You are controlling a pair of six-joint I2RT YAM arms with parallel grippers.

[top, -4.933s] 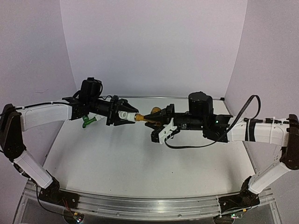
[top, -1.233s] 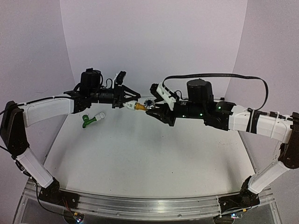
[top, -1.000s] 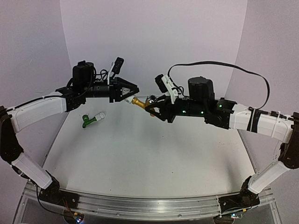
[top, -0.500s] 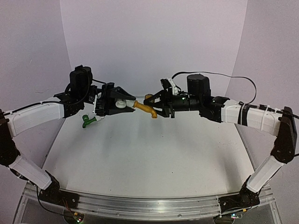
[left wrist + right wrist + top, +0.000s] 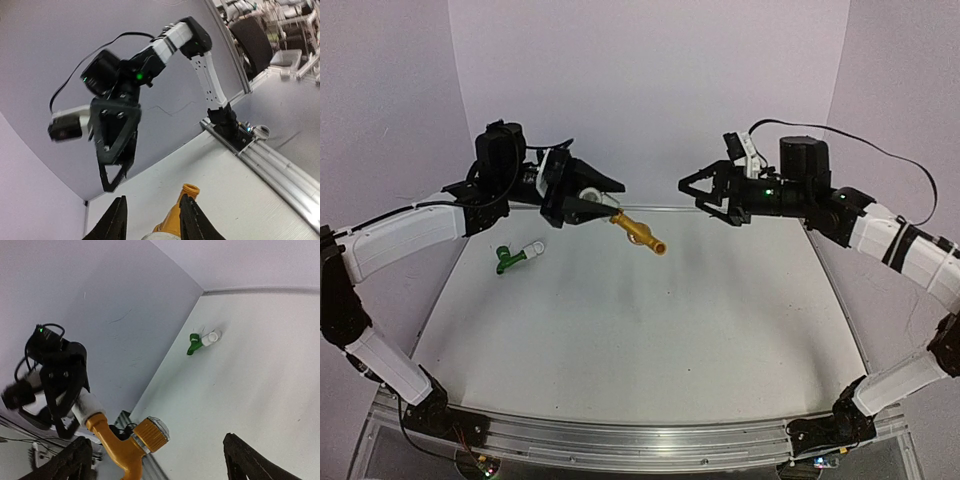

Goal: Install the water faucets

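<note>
Clamps the left gripper (image 5: 605, 199) on a white fitting (image 5: 591, 196), holding the yellow-gold faucet (image 5: 642, 233) joined to it aloft, far centre-left. Spreads the right gripper (image 5: 692, 193) wide and empty to the right, likely freeing it for the green faucet (image 5: 507, 261) lying far left on the table (image 5: 620, 340).

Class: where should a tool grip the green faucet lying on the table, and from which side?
Probably from straight above, closing across the green faucet at its body, beside the white fitting. It lies flat on the table, with bare surface on either side.
</note>
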